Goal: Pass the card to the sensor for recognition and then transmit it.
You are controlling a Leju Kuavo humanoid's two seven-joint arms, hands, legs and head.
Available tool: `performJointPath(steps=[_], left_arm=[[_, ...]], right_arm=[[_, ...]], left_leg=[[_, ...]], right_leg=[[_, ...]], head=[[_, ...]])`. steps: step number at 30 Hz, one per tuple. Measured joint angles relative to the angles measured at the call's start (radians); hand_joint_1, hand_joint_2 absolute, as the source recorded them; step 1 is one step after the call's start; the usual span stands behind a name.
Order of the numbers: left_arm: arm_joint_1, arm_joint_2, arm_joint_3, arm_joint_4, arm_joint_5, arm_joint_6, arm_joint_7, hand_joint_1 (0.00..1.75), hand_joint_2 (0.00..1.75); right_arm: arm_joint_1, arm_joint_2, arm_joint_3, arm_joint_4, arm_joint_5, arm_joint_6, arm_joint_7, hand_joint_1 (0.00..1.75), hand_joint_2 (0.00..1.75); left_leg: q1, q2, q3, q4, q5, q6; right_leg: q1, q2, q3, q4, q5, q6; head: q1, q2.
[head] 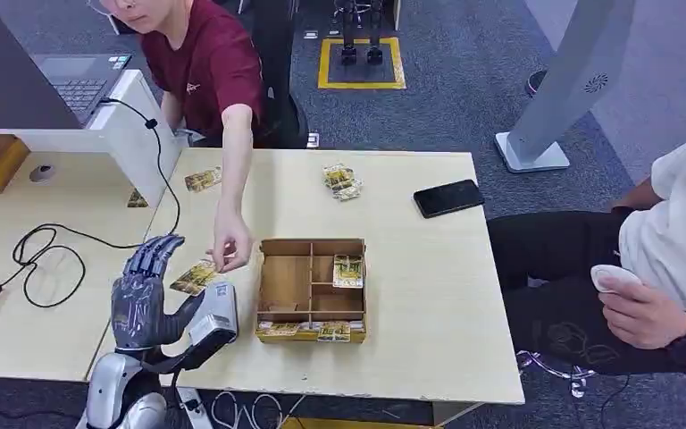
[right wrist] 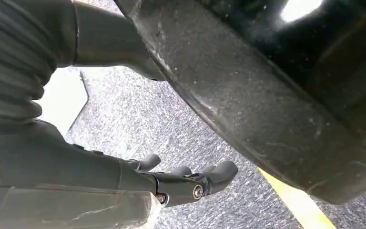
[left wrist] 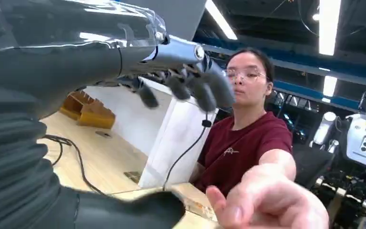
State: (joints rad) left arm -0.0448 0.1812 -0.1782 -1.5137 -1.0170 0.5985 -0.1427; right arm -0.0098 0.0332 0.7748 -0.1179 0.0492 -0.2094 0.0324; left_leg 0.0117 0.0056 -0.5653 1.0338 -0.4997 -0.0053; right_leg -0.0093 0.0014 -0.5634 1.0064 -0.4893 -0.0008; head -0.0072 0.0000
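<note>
The robot's grey many-fingered left hand [head: 147,290] is hovering over the near left part of the pale wooden table [head: 429,295], fingers spread apart and holding nothing. A person in a dark red shirt [head: 210,67] is reaching out a hand [head: 230,243] to the small yellow-patterned card [head: 195,277], which is beside the robot's thumb. Whether the person's fingers are touching the card cannot be determined. To the right, a divided brown wooden tray [head: 311,288] is holding more cards. The right hand [right wrist: 190,183] is hanging above grey carpet, fingers loosely curled, empty. Judged progress: early; gripping, presenting to the sensor and handover are remaining.
</note>
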Motion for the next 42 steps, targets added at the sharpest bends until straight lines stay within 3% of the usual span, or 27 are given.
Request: performJointPath(steps=[23, 26, 31, 42], left_arm=[[0.0, 0.028, -0.005, 0.0, 0.058, -0.011, -0.052, 1.75, 1.75], [0.001, 0.026, -0.005, 0.0, 0.132, -0.057, -0.058, 1.75, 1.75], [-0.003, -0.014, -0.005, -0.002, 0.391, -0.32, 0.043, 1.75, 1.75], [-0.015, -0.045, -0.005, -0.002, 0.43, -0.354, 0.063, 1.75, 1.75]], right_arm=[[0.001, 0.0, 0.012, -0.002, 0.015, -0.025, -0.012, 0.0, 1.75], [0.002, 0.0, 0.014, -0.002, 0.012, -0.028, -0.012, 0.0, 1.75], [0.002, 0.007, 0.014, -0.002, -0.007, -0.042, -0.003, 0.0, 1.75], [0.003, 0.012, 0.014, 0.004, -0.007, -0.047, -0.001, 0.0, 1.75]], left_leg=[[0.0, 0.0, 0.0, 0.0, 0.0, 0.0], [0.0, 0.0, 0.0, 0.0, 0.0, 0.0], [0.0, 0.0, 0.0, 0.0, 0.0, 0.0], [0.0, 0.0, 0.0, 0.0, 0.0, 0.0]], right_leg=[[0.0, 0.0, 0.0, 0.0, 0.0, 0.0], [0.0, 0.0, 0.0, 0.0, 0.0, 0.0], [0.0, 0.0, 0.0, 0.0, 0.0, 0.0], [0.0, 0.0, 0.0, 0.0, 0.0, 0.0]], head=[[0.0, 0.0], [0.0, 0.0], [0.0, 0.0], [0.0, 0.0]])
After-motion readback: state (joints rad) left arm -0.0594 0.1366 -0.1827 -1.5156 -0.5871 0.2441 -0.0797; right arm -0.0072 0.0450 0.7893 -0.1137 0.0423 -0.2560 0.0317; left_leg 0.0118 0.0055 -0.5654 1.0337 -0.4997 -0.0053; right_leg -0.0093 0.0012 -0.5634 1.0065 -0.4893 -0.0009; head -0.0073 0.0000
